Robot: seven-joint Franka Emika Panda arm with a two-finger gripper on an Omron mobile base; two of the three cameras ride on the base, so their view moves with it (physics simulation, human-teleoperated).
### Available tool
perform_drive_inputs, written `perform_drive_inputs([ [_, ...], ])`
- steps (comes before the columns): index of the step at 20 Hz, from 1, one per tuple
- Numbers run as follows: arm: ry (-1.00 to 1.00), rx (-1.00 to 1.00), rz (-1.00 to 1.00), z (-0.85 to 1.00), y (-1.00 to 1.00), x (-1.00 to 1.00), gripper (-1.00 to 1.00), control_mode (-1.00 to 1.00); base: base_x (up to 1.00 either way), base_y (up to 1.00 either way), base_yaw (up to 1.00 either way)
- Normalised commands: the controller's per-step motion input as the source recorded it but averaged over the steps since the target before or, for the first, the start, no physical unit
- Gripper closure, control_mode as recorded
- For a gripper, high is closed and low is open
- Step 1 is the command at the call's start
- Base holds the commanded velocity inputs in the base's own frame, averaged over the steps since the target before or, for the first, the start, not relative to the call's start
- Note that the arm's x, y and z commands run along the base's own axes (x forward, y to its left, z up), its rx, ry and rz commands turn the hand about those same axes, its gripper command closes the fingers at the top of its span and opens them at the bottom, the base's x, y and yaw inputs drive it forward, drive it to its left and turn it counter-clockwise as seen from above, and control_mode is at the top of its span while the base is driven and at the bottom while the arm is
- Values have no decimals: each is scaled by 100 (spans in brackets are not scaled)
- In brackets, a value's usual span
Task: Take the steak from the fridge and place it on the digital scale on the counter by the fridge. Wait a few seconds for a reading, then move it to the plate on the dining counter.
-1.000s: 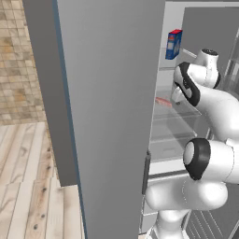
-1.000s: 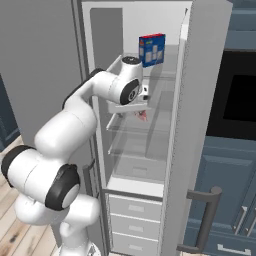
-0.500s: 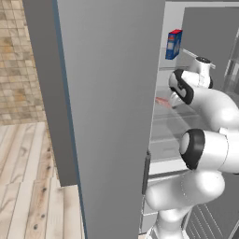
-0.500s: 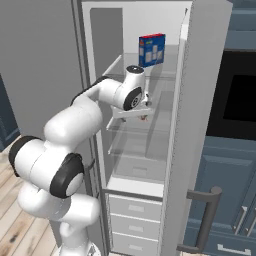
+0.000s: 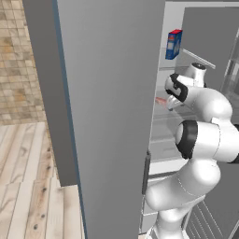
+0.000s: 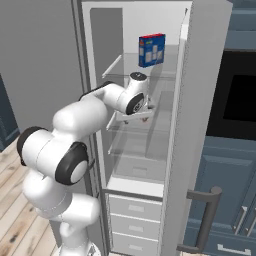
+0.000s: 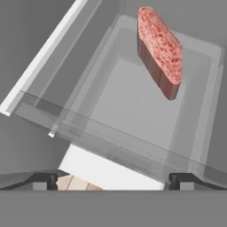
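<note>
The steak (image 7: 159, 48), a reddish-pink slab with a darker side, lies on a clear glass shelf (image 7: 133, 102) inside the fridge (image 6: 136, 170). My gripper (image 7: 113, 181) is open, its two dark fingertips (image 7: 44, 179) spread wide at the shelf's front edge, short of the steak and apart from it. In the left base view a sliver of the steak (image 5: 160, 100) shows just past the fridge's grey door (image 5: 107, 116), beside my hand (image 5: 176, 91). In the right base view my arm reaches into the fridge at middle-shelf height, the hand (image 6: 136, 102) over the shelf.
A blue carton (image 6: 151, 50) stands on the shelf above my hand, also the blue carton (image 5: 173, 44) in the left base view. White drawers (image 6: 131, 210) fill the fridge's bottom. Navy cabinets with a dark oven (image 6: 235, 100) stand to the right. The open door flanks my arm closely.
The arm has stretched further into the fridge, bringing the hand closer to the middle shelf. The jaws have stayed wide apart.
</note>
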Motion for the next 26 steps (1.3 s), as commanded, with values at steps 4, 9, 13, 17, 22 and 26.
perform_drive_inputs([
  [4,-1,1,0,0,0,28,-100,-100,0,0,0],
  [9,0,0,0,0,0,34,-100,-100,0,0,0],
  [13,0,0,0,-1,-4,41,-100,-100,0,0,0],
  [17,0,3,3,-20,-25,34,-100,-100,0,0,0],
  [22,0,4,4,-27,-20,29,-100,-100,0,0,0],
  [26,0,5,4,-29,-13,19,-100,-100,0,0,0],
])
